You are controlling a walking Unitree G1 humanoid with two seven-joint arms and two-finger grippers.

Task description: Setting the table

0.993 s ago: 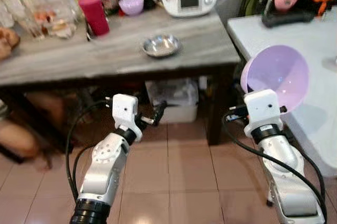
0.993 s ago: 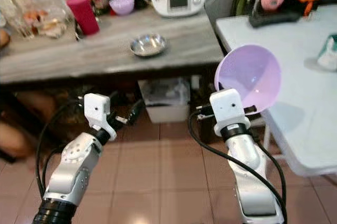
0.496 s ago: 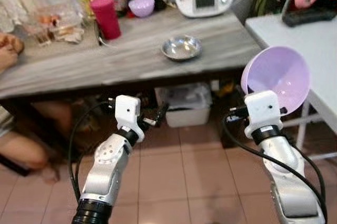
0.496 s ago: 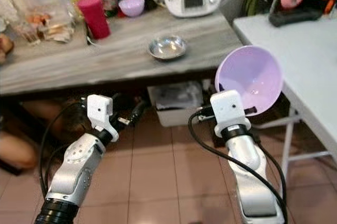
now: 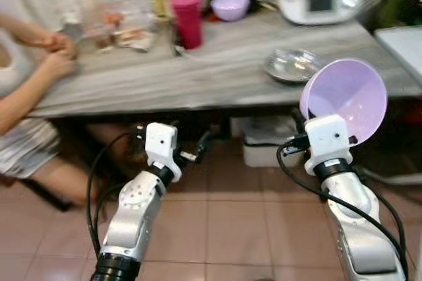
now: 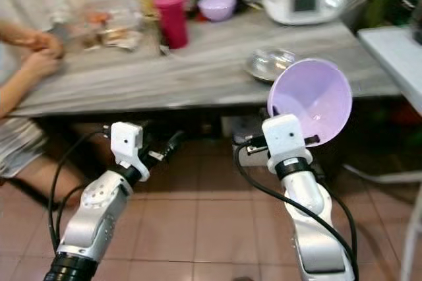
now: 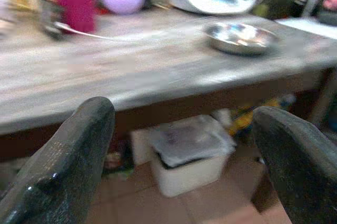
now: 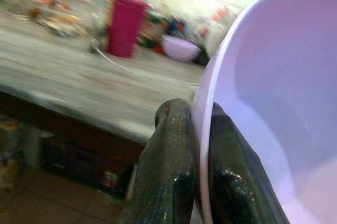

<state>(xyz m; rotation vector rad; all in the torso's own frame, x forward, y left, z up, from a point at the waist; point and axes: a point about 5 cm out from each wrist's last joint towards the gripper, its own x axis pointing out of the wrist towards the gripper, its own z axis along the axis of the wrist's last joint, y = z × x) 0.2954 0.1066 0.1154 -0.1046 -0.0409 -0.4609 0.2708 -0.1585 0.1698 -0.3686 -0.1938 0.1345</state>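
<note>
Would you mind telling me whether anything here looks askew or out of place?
The lavender bowl is tipped almost onto its edge, pinched by its rim in the right gripper above table height. The steel dish sits flat. Nothing looks spilled.

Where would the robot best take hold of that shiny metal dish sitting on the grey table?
Probably by its rim. The metal dish is shallow and wide, sitting upright near the grey table edge facing the robot, so one finger inside and one outside the near rim suits it. The open left pincer is free and could come from the front, angled down; the right pincer already pinches the lilac bowl that way.
</note>
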